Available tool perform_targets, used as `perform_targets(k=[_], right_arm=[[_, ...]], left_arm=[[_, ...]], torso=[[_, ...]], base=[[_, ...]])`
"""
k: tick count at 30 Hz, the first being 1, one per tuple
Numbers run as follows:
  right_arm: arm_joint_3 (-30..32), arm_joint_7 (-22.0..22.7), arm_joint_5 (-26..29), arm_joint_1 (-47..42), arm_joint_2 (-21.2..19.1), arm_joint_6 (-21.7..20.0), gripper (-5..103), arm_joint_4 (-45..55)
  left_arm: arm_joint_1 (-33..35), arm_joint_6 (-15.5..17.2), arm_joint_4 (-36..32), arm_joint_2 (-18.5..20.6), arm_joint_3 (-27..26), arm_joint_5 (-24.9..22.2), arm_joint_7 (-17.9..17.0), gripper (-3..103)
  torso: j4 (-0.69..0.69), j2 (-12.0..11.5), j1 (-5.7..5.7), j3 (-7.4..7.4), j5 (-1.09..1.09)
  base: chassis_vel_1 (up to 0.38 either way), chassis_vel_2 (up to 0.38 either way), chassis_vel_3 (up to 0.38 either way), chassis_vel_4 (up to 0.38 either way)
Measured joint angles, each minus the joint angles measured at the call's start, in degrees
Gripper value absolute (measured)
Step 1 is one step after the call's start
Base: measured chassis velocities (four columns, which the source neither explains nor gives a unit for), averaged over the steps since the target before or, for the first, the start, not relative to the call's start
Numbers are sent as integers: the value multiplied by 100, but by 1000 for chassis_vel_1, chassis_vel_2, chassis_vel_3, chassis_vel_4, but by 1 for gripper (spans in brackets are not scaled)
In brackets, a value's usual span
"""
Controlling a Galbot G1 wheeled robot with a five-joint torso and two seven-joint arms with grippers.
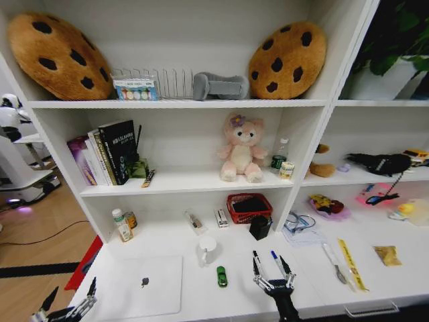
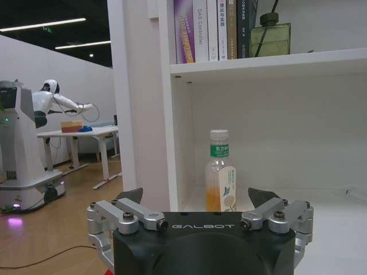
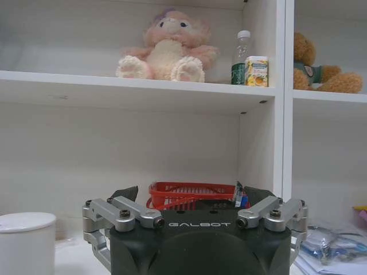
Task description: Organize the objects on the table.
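Bench (image 1: 315, 282): long white surface at the foot of the white shelving unit.

Landmark: white mug (image 1: 207, 250), upright, mid-bench.

- Silver laptop (image 1: 143, 284): closed, lid logo up, just left of the mug and nearer the front edge.
- Green toy car (image 1: 222, 276): in front of the mug, slightly right, apart from it.
- Two white pens right of the mug, side by side and not touching: black-capped pen (image 1: 256, 258), then blue-capped pen (image 1: 275, 258) farther right.
- Black pen cup (image 1: 260, 227): behind and right of the mug, just in front of the red mesh basket (image 1: 249, 207).
- Orange-drink bottle (image 1: 121, 225): upright, behind and well left of the mug, by the shelf wall.
- Pink plush bear (image 1: 240, 149): seated on the shelf above and right of the mug.

Right claw (image 1: 273, 274): over the front bench edge right of the mug, fingers spread wide, tips near the capped ends of both pens, gripping nothing. Its wrist view has the mug's rim at one side.

Left claw (image 1: 70, 298): far left of the mug, past the laptop at the bench's front corner, fingers wide apart, empty.
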Motion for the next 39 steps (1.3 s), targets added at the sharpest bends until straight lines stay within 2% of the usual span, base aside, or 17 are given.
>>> perform_targets(k=[10, 24, 39], right_arm=[[410, -136, 186, -61, -21, 240, 100, 52], [290, -211, 29, -27, 219, 465, 100, -120], [211, -243, 110, 20, 248, 492, 100, -175]], left_arm=[[0, 0, 0, 0, 0, 0, 0, 100], [0, 0, 1, 0, 0, 0, 0, 100], [0, 0, 0, 1, 0, 0, 0, 100]], torso=[[0, 0, 0, 0, 0], [0, 0, 0, 0, -1], [0, 0, 0, 0, 0]], base=[[0, 0, 0, 0], [0, 0, 0, 0], [68, 66, -66, -74]])
